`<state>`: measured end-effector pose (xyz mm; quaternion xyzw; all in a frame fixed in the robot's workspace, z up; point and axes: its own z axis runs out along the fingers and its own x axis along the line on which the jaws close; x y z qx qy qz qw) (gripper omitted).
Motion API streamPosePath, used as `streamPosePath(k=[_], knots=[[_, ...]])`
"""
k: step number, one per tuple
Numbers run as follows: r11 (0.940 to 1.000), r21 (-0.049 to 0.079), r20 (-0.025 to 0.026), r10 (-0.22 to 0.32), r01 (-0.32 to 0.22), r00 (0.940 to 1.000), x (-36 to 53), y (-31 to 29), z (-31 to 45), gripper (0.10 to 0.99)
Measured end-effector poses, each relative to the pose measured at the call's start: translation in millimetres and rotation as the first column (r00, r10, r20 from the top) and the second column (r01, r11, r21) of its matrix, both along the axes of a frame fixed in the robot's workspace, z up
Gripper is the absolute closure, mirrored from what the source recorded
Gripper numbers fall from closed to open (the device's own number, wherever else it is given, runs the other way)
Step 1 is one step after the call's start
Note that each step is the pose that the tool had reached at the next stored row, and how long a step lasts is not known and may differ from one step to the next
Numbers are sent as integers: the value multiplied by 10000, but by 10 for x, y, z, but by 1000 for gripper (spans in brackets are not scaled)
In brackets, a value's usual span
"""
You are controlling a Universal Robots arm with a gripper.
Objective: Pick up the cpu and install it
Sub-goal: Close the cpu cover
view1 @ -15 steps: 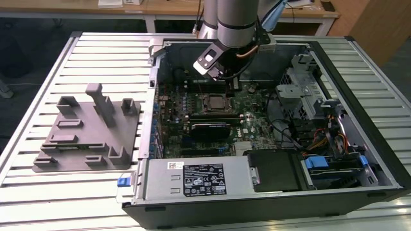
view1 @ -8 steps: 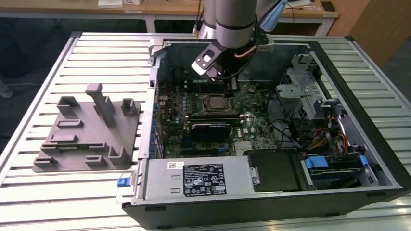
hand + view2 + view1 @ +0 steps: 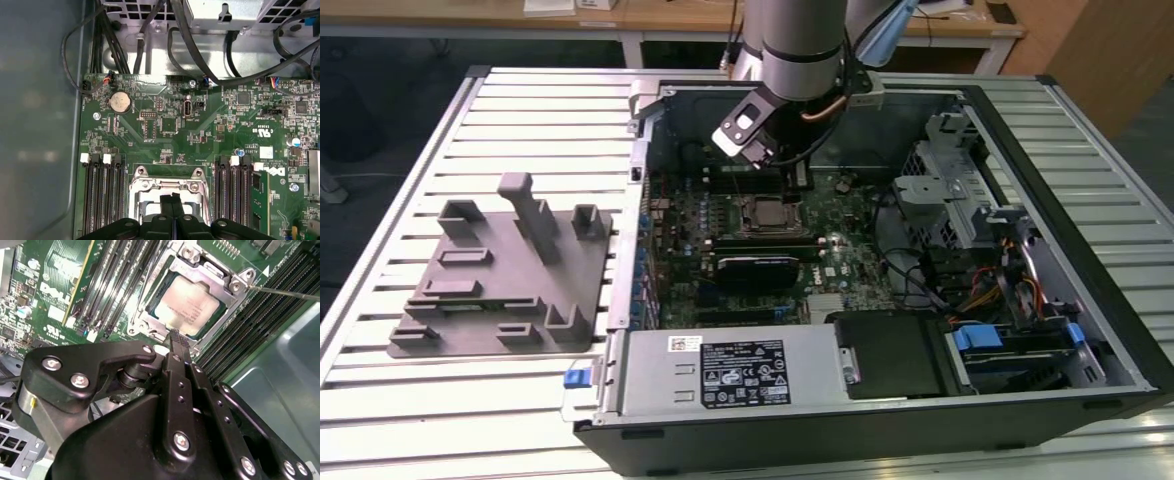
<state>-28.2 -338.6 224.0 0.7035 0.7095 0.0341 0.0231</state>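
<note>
The cpu, a flat square chip with a shiny silver top, lies inside the metal frame of the motherboard socket in the second wrist view. My gripper hangs just above the socket's edge, its two black fingers pressed together with nothing between them. In the first wrist view the fingertips meet over the socket frame. In the exterior view the gripper is inside the open computer case, right above the socket.
The computer case lies open on a slatted metal table. A grey holder tray with upright posts sits at the exterior view's left. Memory slots flank the socket. Cables and drive cages crowd the exterior view's right.
</note>
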Motion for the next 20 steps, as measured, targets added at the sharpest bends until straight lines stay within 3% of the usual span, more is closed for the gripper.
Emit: streamPosePath(k=[3,4,5,7,8,9,15,20], knots=[[10000,1,-12,-1,1,10000,-2,0,-1,980],[10000,3,-71,-2,2,10000,-2,0,-4,980],[10000,1,-170,-2,2,9999,-2,0,-7,980],[10000,1,-503,-1,1,9987,-2,0,-14,980],[10000,1,-889,-2,2,9960,-1,0,-20,980],[10000,-1,-933,-2,2,9956,-1,0,-20,980],[10000,0,-936,-1,1,9956,-7,0,-20,980],[10000,1,-935,-2,2,9956,-70,0,-22,980]])
